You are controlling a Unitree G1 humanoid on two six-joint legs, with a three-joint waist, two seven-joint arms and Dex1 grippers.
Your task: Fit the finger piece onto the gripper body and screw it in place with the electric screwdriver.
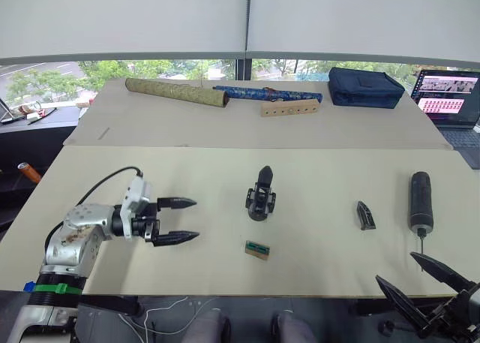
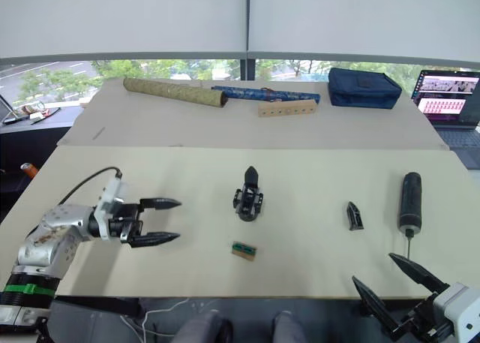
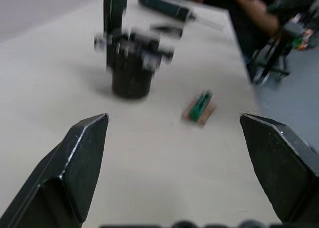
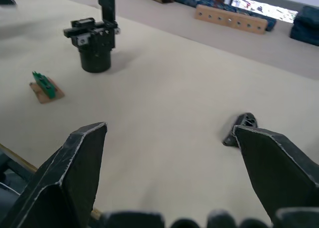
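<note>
The gripper body (image 1: 260, 197) stands upright mid-table on its round base, one pointed finger up; it also shows in the left wrist view (image 3: 130, 58) and right wrist view (image 4: 94, 41). To its right lies the small black finger piece (image 1: 365, 215), with the electric screwdriver (image 1: 420, 200) farther right, bit toward me. My left gripper (image 1: 178, 221) hovers open over the table, left of the gripper body, pointing at it. My right gripper (image 1: 424, 283) is open above the table's front edge, near the screwdriver's bit.
A small tan-and-green block (image 1: 257, 249) lies in front of the gripper body. At the back are two patterned rolls (image 1: 176, 91), a wooden strip with holes (image 1: 289, 108) and a dark blue bag (image 1: 365, 87). A laptop (image 1: 450, 95) sits at far right.
</note>
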